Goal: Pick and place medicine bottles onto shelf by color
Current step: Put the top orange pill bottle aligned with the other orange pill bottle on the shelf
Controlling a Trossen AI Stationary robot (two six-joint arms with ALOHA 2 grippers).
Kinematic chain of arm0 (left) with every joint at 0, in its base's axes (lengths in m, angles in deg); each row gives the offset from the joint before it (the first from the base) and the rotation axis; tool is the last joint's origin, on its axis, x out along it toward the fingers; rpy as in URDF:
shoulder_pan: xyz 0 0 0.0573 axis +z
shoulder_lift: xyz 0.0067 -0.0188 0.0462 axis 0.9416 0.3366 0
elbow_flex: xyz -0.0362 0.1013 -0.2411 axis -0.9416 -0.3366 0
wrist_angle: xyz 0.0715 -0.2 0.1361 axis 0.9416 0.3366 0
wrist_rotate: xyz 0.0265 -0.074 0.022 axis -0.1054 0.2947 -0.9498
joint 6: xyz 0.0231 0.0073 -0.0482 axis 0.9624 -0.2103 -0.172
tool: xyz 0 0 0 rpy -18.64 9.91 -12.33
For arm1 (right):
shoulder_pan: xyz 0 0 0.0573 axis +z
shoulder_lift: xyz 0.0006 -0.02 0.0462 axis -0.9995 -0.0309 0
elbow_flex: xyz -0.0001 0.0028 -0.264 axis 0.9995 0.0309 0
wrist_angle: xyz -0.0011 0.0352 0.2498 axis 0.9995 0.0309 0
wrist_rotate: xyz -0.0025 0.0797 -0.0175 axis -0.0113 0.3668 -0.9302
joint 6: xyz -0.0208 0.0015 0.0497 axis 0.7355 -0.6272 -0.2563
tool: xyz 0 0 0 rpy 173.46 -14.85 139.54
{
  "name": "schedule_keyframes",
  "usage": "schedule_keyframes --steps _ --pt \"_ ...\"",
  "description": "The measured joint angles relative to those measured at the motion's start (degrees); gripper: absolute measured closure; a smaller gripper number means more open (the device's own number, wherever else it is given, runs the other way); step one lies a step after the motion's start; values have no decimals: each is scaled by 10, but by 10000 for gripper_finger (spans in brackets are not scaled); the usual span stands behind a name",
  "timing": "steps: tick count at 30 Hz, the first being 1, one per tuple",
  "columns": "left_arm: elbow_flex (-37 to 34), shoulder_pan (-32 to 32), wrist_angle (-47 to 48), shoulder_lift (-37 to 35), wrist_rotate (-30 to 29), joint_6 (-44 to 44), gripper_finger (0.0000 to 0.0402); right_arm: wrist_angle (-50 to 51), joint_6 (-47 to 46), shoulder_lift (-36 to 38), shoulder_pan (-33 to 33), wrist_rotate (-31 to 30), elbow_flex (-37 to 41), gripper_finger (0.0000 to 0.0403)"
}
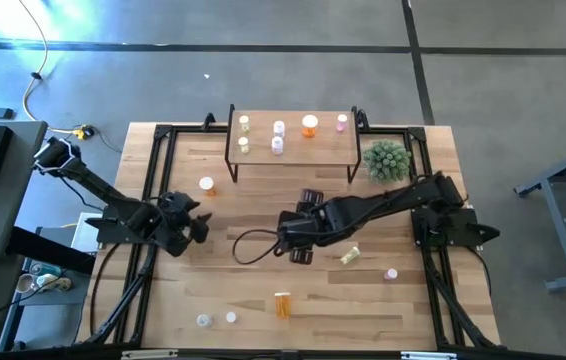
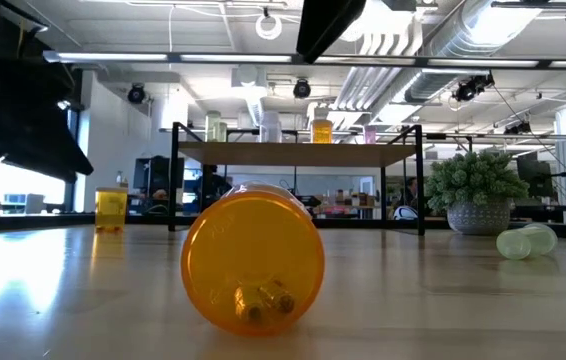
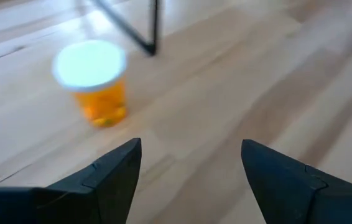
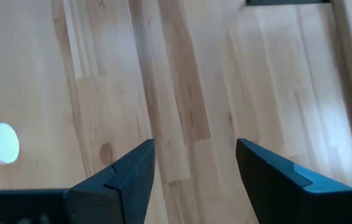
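Note:
The shelf [image 1: 293, 148] stands at the table's far side with several medicine bottles upright on its top, among them an orange one [image 1: 309, 125]. On the table an orange bottle [image 1: 206, 185] stands upright near the shelf's left leg, and it also shows in the left wrist view [image 3: 95, 81]. My left gripper [image 1: 198, 222] is open just short of it, nothing between its fingers [image 3: 191, 174]. My right gripper [image 1: 298, 235] hangs open over the bare table middle [image 4: 194, 171]. Another orange bottle [image 1: 282, 303] lies on its side near the front edge [image 2: 253, 260].
A yellow-green bottle [image 1: 350, 256] lies on its side right of my right gripper, and a pink one [image 1: 391, 273] is beyond it. Two white bottles [image 1: 217, 319] are at the near left. A spiky green plant [image 1: 386, 160] stands by the shelf's right end.

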Motion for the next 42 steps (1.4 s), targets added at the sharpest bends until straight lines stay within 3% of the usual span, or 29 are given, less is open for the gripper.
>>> schedule_keyframes --steps 6,33,42 --pt "0 35 44 0 0 -57 135 1 1 10 -15 -4 0 188" --pt "0 123 43 0 21 -14 135 -14 40 10 -76 1 0 188" --pt "0 145 43 0 -19 8 135 -20 41 10 -101 1 0 188"
